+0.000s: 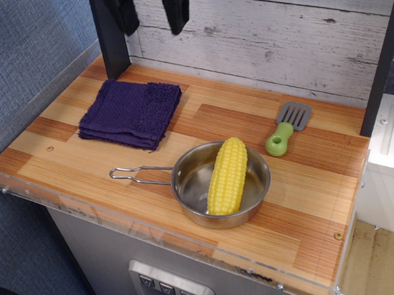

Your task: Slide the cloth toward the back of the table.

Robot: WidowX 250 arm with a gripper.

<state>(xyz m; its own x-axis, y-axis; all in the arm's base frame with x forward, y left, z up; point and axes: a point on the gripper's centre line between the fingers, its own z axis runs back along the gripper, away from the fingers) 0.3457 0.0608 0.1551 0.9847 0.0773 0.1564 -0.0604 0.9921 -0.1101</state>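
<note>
The dark purple folded cloth [132, 112] lies flat on the striped wood table [75, 172], in its back left part, close to the grey plank wall. My black gripper [151, 13] hangs well above the cloth at the top edge of the view, clear of it. Its two fingers [176, 10] stand apart and hold nothing. Only the fingertips show; the rest of the arm is cut off by the frame.
A steel pan [221, 184] with a yellow corn cob [227, 175] stands at the front middle, its wire handle [138, 173] pointing left. A grey spatula with a green handle [286, 128] lies at the back right. A dark post [111, 44] rises behind the cloth.
</note>
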